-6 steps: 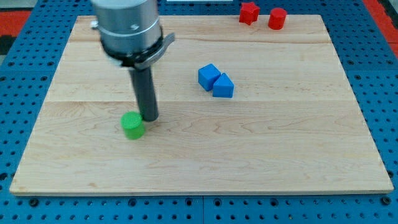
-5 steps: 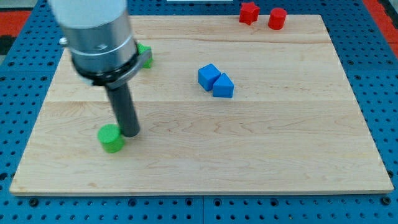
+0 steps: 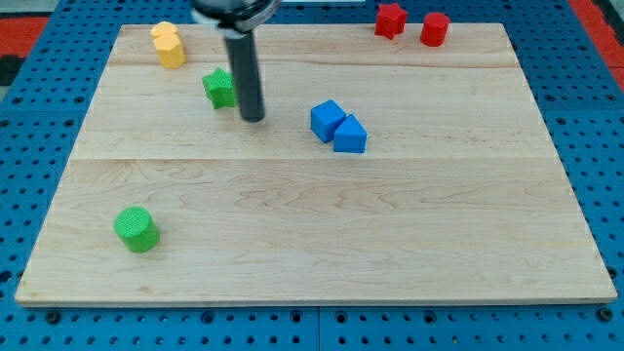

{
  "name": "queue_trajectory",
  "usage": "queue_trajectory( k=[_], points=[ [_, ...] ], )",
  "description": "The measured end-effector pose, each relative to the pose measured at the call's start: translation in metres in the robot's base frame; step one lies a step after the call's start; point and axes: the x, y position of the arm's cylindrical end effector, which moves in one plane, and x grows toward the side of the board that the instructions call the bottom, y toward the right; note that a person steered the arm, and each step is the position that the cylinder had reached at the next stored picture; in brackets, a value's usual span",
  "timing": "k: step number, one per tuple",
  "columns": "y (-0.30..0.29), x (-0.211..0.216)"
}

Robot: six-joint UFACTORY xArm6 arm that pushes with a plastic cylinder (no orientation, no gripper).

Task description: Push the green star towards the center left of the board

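Note:
The green star (image 3: pixel 219 88) lies on the wooden board (image 3: pixel 312 234) at the upper left, below and right of a yellow block. My tip (image 3: pixel 253 119) rests on the board just to the right of the star and slightly lower, close beside it. A green cylinder (image 3: pixel 136 229) stands near the board's lower left corner, far from my tip.
A yellow block (image 3: pixel 169 45) sits at the upper left corner. Two blue blocks, a cube (image 3: pixel 328 119) and a wedge-like one (image 3: pixel 350 136), touch near the centre. A red block (image 3: pixel 391 19) and a red cylinder (image 3: pixel 435 28) sit at the top edge, right.
My tip left the green cylinder, which ended lower left, and moved up and right to beside the green star. The arm body moved mostly out of view, uncovering the yellow block.

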Motion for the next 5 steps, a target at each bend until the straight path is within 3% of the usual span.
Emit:
queue_trajectory(
  k=[2,3,4,5],
  points=[
    [-0.023,-0.051],
    [-0.093,-0.033],
    [-0.119,-0.020],
    [-0.116,-0.053]
  ],
)
